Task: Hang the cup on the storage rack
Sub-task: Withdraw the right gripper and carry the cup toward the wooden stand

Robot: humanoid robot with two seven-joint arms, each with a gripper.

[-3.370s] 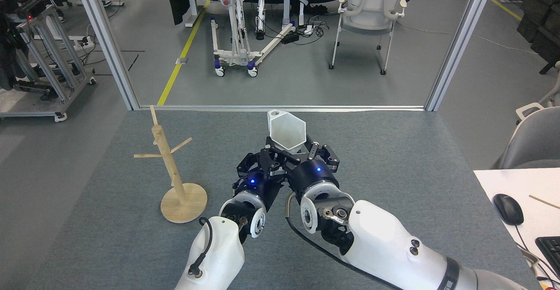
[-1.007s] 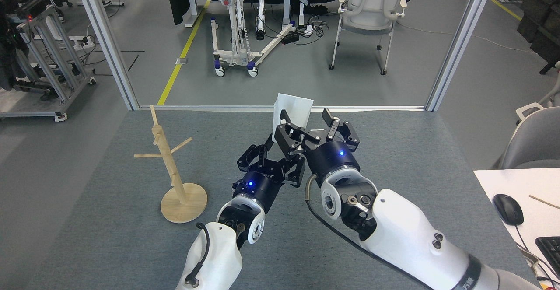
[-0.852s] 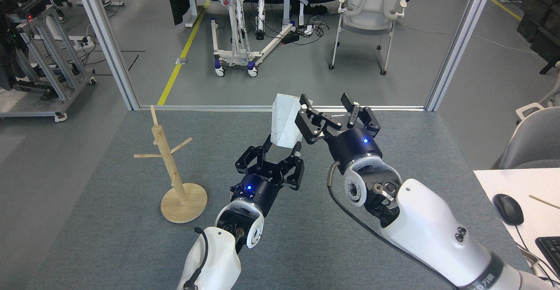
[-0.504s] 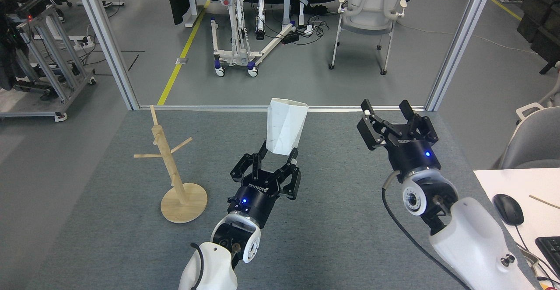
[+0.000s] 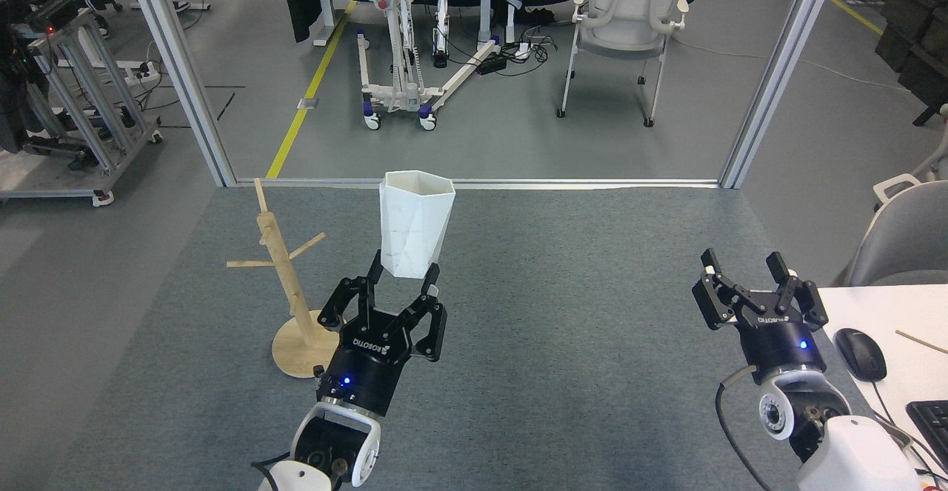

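Cup [image 5: 415, 221] upright in the head view, narrow base pinched between the fingers of the left gripper [image 5: 404, 275], lifted above the grey table [image 5: 563, 343] — just right of the storage rack [image 5: 292, 291], not touching it. Right gripper [image 5: 748, 272] well off to the right — fingers apart, holding nothing.

The left gripper [image 5: 404, 272] reaches forward, fingers clamped on something; the right gripper [image 5: 744, 266] hangs spread, empty.

Storage rack [image 5: 292, 295] left of cup [image 5: 413, 222]; chair [image 5: 626, 28] behind table [image 5: 592, 343].
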